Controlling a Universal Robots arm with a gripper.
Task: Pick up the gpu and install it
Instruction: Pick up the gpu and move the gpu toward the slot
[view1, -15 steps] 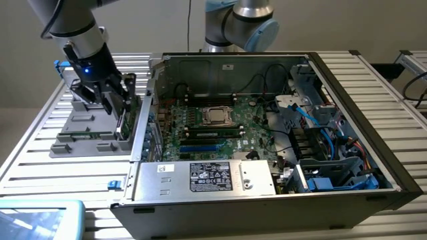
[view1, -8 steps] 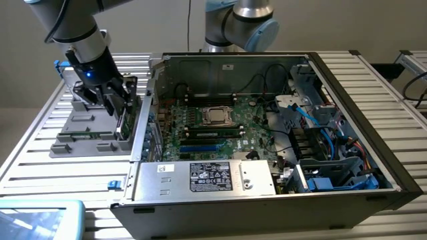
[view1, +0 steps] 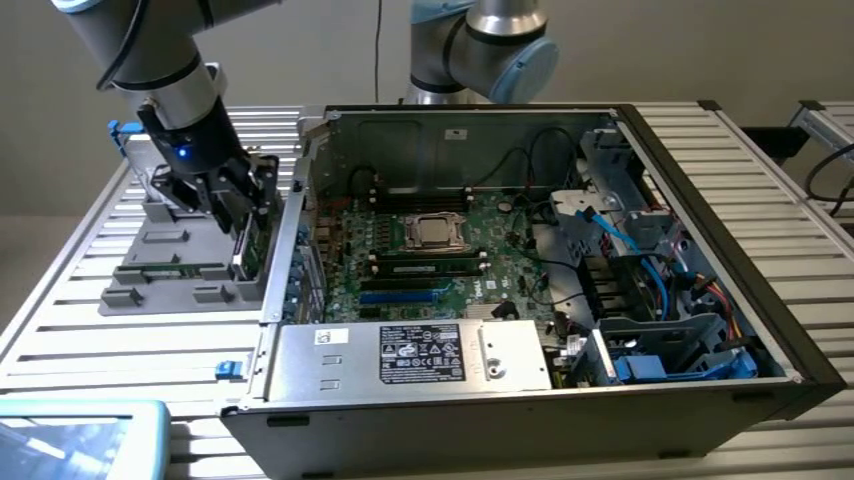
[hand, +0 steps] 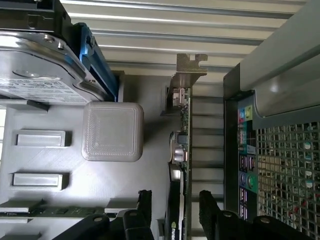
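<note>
Gpu (hand: 181, 145): gripper (hand: 176, 200) jaws wide, one finger each side of card, no clamp evident. Card stands on edge at grey holder tray (hand: 55, 200) edge nearest computer case (view1: 454, 130). Hard drive (hand: 35, 65) alongside in tray. Judgement: pickup unfinished, install untouched; motherboard (view1: 400, 230) carries no card.

gpu (hand: 182, 145) on holder (view1: 158, 272) — beside case (view1: 534, 435)

The gpu (hand: 181, 150) stands on edge in a grey tray (hand: 50, 165), its silver bracket showing.
</note>
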